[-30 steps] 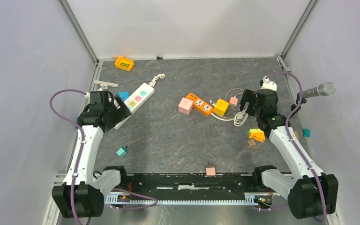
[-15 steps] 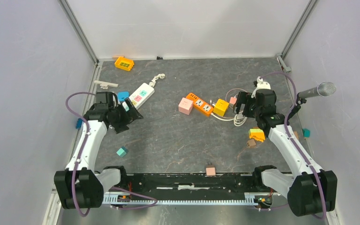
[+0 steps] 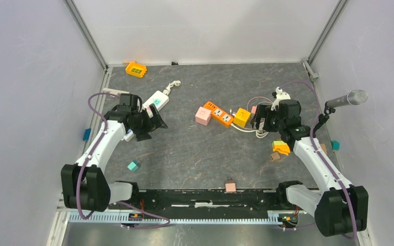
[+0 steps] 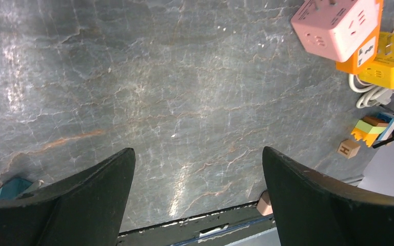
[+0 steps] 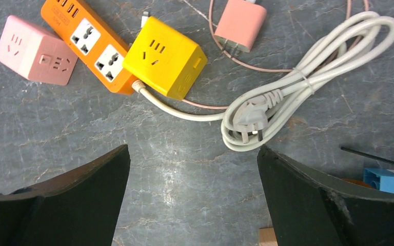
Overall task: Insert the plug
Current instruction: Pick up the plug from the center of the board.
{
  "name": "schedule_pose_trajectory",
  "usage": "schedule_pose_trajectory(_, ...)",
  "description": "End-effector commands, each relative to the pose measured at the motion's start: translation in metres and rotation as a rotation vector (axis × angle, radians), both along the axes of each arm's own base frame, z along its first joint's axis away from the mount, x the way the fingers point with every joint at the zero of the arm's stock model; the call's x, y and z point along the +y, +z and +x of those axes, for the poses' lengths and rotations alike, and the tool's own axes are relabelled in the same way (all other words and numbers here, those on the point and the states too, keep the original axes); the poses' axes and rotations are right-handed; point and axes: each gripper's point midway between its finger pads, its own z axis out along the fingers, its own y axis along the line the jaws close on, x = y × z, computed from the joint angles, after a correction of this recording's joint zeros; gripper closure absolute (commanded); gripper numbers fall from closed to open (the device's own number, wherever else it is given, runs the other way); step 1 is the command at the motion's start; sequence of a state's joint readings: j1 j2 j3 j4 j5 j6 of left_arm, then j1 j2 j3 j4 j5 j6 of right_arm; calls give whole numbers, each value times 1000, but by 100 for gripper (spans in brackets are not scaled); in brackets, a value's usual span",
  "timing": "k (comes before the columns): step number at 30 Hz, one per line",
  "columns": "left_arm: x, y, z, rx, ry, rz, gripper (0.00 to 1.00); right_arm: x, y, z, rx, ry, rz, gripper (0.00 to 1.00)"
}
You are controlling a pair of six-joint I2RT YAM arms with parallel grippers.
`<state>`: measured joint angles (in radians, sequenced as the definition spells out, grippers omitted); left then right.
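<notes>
A white three-pin plug (image 5: 249,123) lies on the dark table at the end of a coiled white cable (image 5: 313,56) that runs from an orange power strip. Beside the strip lie a yellow cube socket and a pink cube socket (image 5: 35,50). My right gripper (image 5: 193,148) hovers open just in front of the plug, holding nothing. My left gripper (image 4: 197,151) is open over bare table, left of the sockets (image 3: 218,114). A white power strip (image 3: 154,101) lies partly hidden behind the left arm.
A pink charger (image 5: 243,23) with a thin cable lies beyond the coil. Coloured blocks (image 3: 280,147) sit by the right arm, a teal block (image 3: 133,165) front left, a pink adapter (image 3: 230,186) at the front edge. A microphone (image 3: 346,99) juts in at right.
The left arm has swung right, off the white power strip and towards the table's middle. The right gripper has shifted slightly left over the coiled cable. Both stay open.
</notes>
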<state>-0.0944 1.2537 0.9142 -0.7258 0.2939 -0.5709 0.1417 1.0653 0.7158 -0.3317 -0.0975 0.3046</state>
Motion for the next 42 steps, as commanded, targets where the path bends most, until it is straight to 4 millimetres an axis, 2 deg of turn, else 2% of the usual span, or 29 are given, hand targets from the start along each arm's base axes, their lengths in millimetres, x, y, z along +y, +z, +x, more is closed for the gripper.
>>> schedule_pose_trajectory(1, -8, 18, 25, -48, 19, 6, 0, 15, 2, 2, -6, 81, 24, 2)
schedule_pose_trajectory(5, -26, 21, 39, -55, -26, 4, 0, 34, 7, 11, -18, 148, 23, 2)
schedule_pose_trajectory(10, -39, 33, 54, -77, -54, -7, 0, 85, 12, 30, -38, 312, -24, 2)
schedule_pose_trajectory(14, -33, 44, 55, -95, -56, 29, 0, 140, 16, 49, -71, 472, -87, 2)
schedule_pose_trajectory(18, -23, 49, 48, -96, -66, 83, 0, 194, 15, 67, -101, 615, -155, 2)
schedule_pose_trajectory(22, -16, 49, 37, -89, -71, 116, 0, 229, 3, 85, -95, 710, -233, 2)
schedule_pose_trajectory(27, -9, 45, 27, -75, -70, 140, 0, 244, -20, 99, -43, 743, -304, 2)
schedule_pose_trajectory(32, -7, 43, 27, -74, -72, 153, 0, 244, -41, 97, -7, 783, -343, 2)
schedule_pose_trajectory(37, -7, 46, 34, -83, -73, 158, 0, 259, -59, 79, 22, 879, -303, 12)
schedule_pose_trajectory(42, -6, 50, 36, -95, -75, 163, 0, 270, -71, 63, 52, 944, -283, 29)
